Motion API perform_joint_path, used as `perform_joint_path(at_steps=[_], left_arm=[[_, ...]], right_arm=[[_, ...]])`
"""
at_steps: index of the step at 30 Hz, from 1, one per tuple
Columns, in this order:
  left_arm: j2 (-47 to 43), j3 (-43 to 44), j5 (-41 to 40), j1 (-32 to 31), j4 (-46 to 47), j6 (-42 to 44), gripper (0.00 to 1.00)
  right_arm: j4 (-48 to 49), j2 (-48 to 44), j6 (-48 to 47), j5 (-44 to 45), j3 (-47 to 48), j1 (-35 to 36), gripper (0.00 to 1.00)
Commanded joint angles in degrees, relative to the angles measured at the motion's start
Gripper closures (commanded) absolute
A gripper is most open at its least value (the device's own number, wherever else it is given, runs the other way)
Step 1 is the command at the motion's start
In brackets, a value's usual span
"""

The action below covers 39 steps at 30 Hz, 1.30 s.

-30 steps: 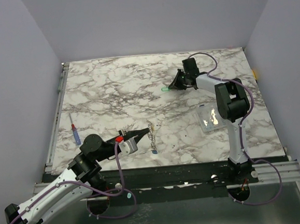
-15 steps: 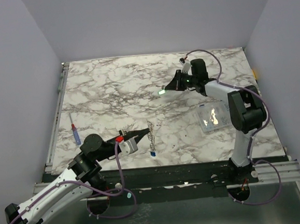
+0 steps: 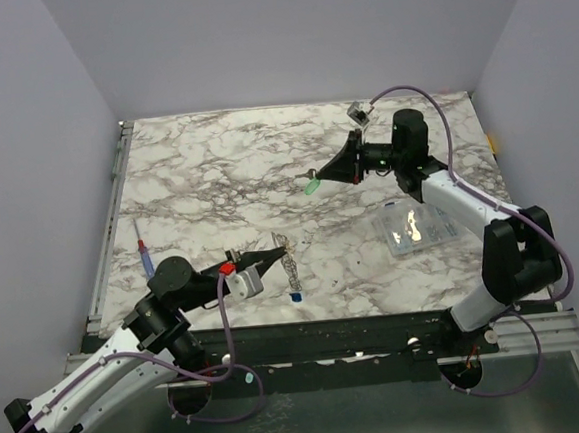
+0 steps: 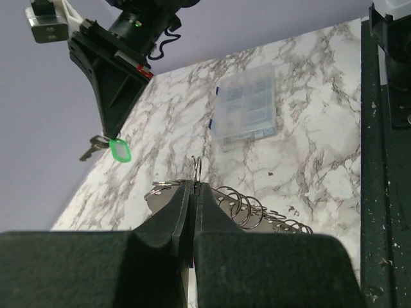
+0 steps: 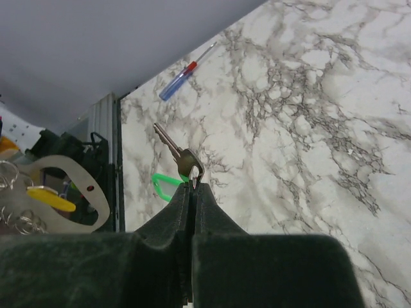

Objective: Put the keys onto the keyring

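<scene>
My left gripper (image 3: 275,250) (image 4: 194,186) is shut on the keyring (image 4: 198,168). This is a silvery metal loop with several small rings (image 4: 257,210) and a fine chain (image 3: 291,268). A blue key (image 3: 295,297) hangs at the chain's near end above the table. My right gripper (image 3: 323,177) (image 5: 192,187) hangs over the far middle of the table. It is shut on a metal key (image 5: 185,158) with a green tag (image 5: 164,187) (image 3: 312,187). A yellow key (image 5: 47,199) lies across the oval loop (image 5: 82,187) at the left of the right wrist view.
A small clear plastic box (image 3: 416,227) (image 4: 246,104) lies on the marble table (image 3: 216,172) under the right arm. A red-and-blue screwdriver (image 3: 146,258) (image 5: 180,79) lies near the table's left edge. Grey walls close in the table on three sides.
The right arm has swung out and lifted the green key off the table, carrying it slightly nearer. The left gripper has shifted a little with the keyring, so the chain has moved.
</scene>
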Motion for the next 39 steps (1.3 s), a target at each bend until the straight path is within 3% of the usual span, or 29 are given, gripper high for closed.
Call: perform_joint_path(at_steps=[1, 3, 9, 14, 22, 28, 39], left_arm=[[-1.7, 4.7, -0.6, 0.0, -4.6, 3.7, 1.00], [-2.0, 4.6, -1.4, 0.0, -5.5, 4.3, 1.00], [-2.1, 4.2, -0.6, 0.0, -5.8, 3.3, 1.00], [-2.7, 5.7, -1.4, 0.0, -8.5, 3.2, 1.00], [-3.3, 9.5, -2.3, 0.0, -14.4, 4.1, 1.00], [-1.8, 14.7, -3.2, -0.1, -20.5, 6.8, 1.00], [2.1, 16.4, -0.2, 0.0, -23.6, 11.1, 1.00]], right_arm=[[-7.9, -3.7, -5.5, -4.8, 1.3, 1.2, 0.99], [-10.7, -4.7, -5.8, -1.3, 1.0, 1.4, 0.99], [-15.3, -7.2, -8.2, -5.4, -0.9, 4.9, 1.00], [-31.0, -7.5, -17.6, -4.1, 5.2, 9.3, 0.99], [-38.9, -12.1, -20.7, -10.7, 6.5, 11.6, 0.99], [-59.9, -8.7, -33.4, -17.1, 17.6, 12.8, 0.99], [-71.6, -5.7, -41.7, -16.4, 20.1, 20.9, 0.99]])
